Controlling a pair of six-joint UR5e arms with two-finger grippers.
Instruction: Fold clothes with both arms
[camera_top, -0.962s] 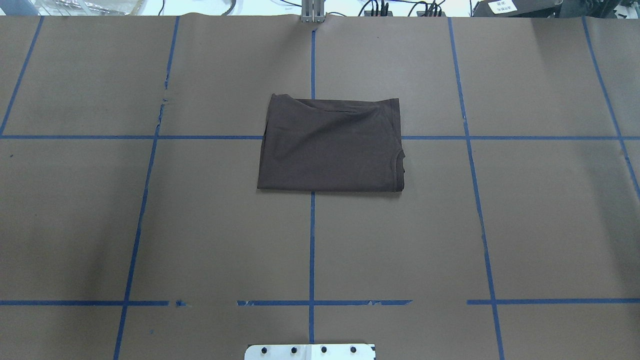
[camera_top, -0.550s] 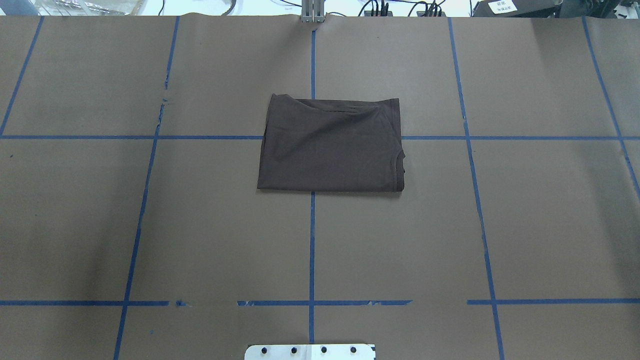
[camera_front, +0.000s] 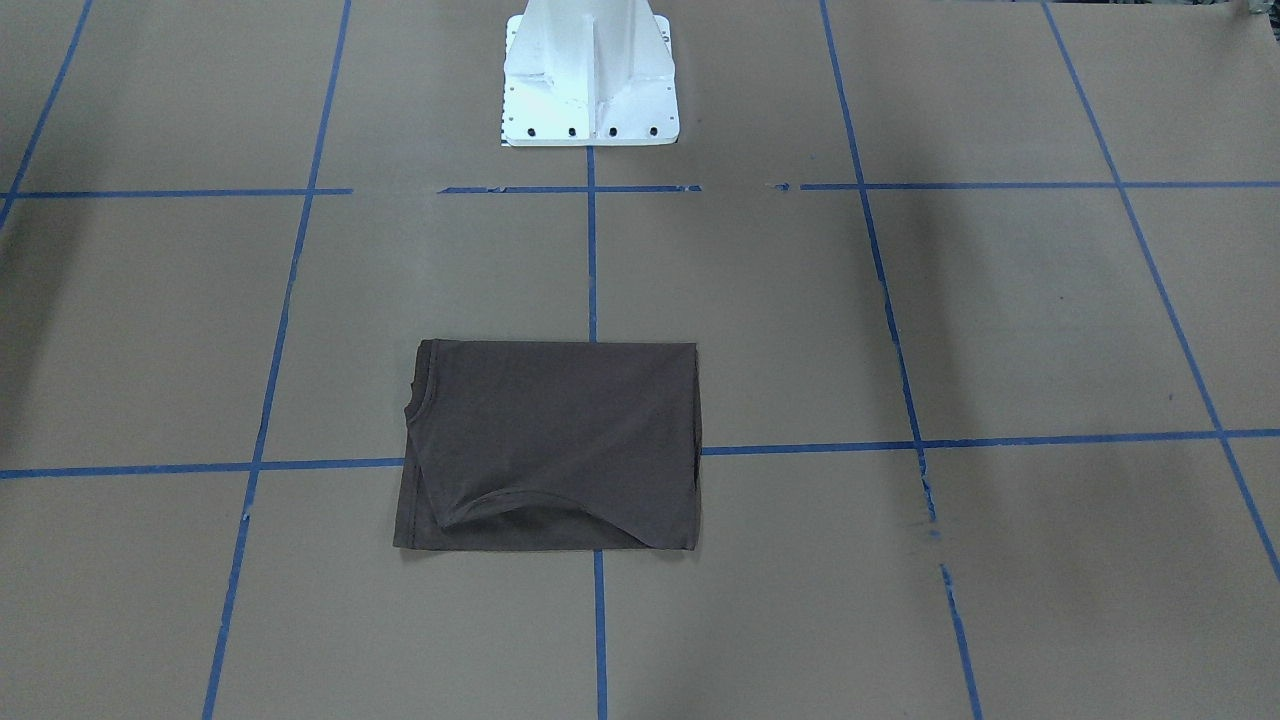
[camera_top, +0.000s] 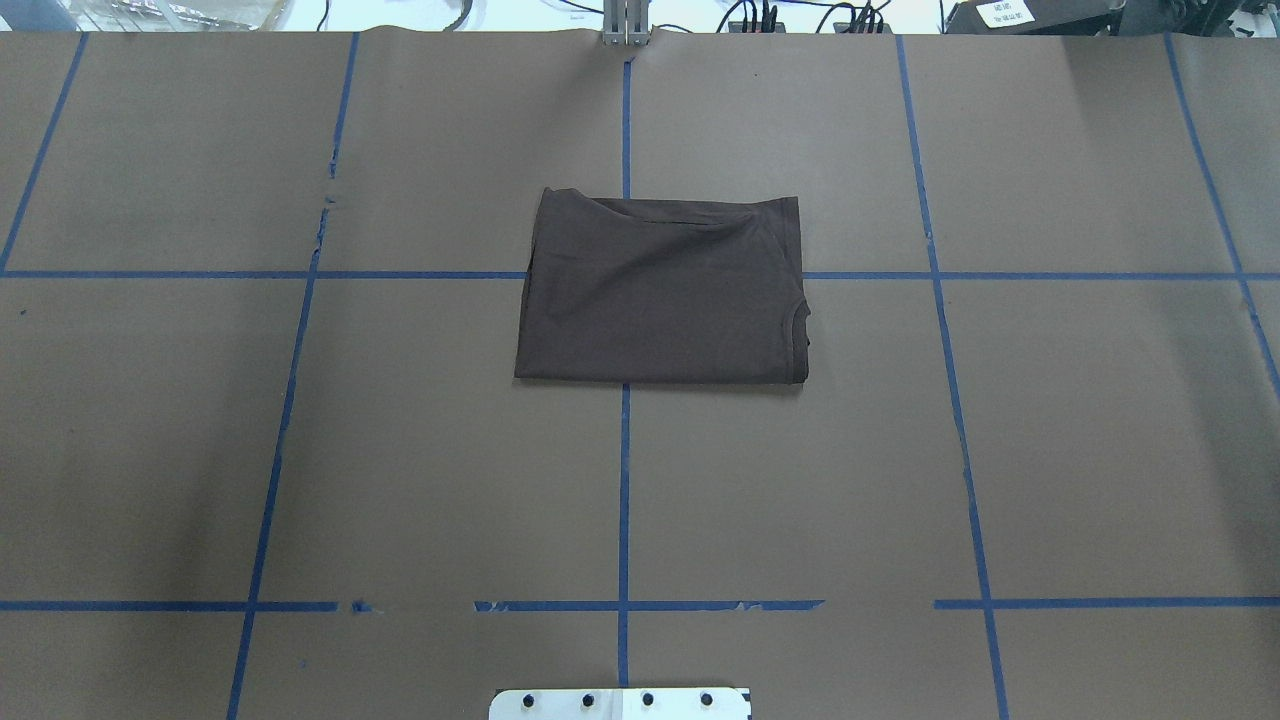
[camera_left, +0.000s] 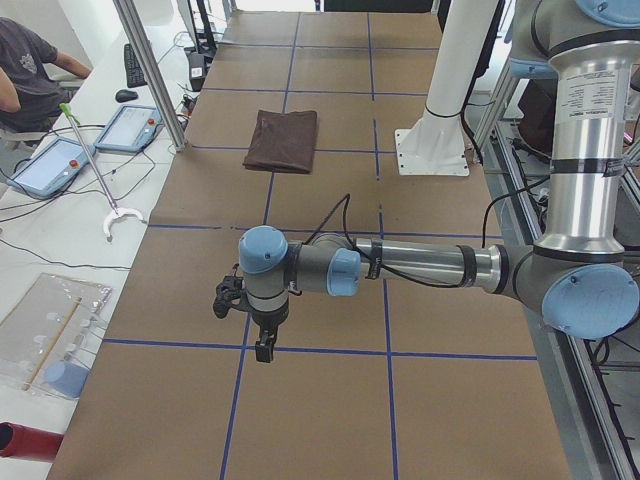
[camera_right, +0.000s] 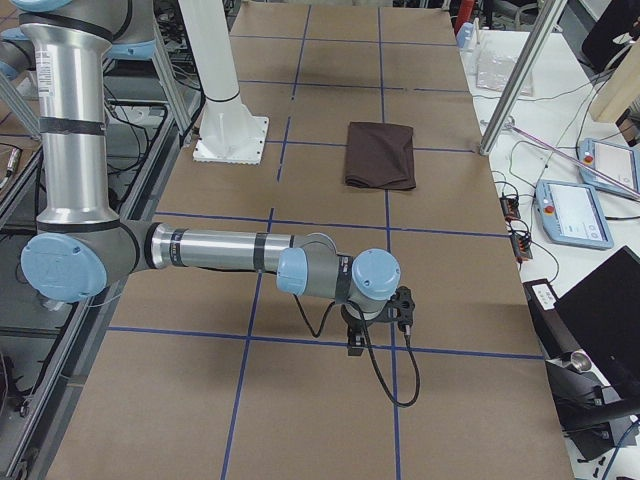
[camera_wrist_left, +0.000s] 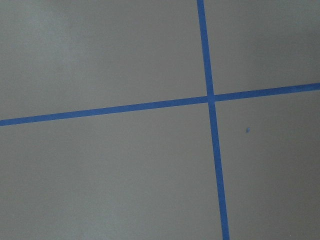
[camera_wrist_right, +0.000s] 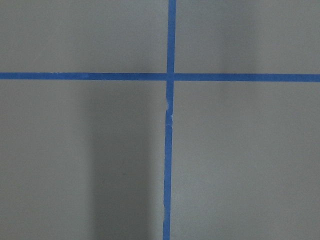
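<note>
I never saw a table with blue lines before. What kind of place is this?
Probably a robot lab: the robot's left arm reaches over the table with its blue tape grid, and touchscreen control pendants lie on a side bench.

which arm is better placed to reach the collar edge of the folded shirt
Right, marginally. The folded T-shirt lies slightly right of the centre tape line, collar on that side. The left gripper and right gripper both hang far from it.

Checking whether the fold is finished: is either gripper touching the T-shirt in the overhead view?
No, the folded T-shirt lies by itself on the table, with nothing touching it.
</note>
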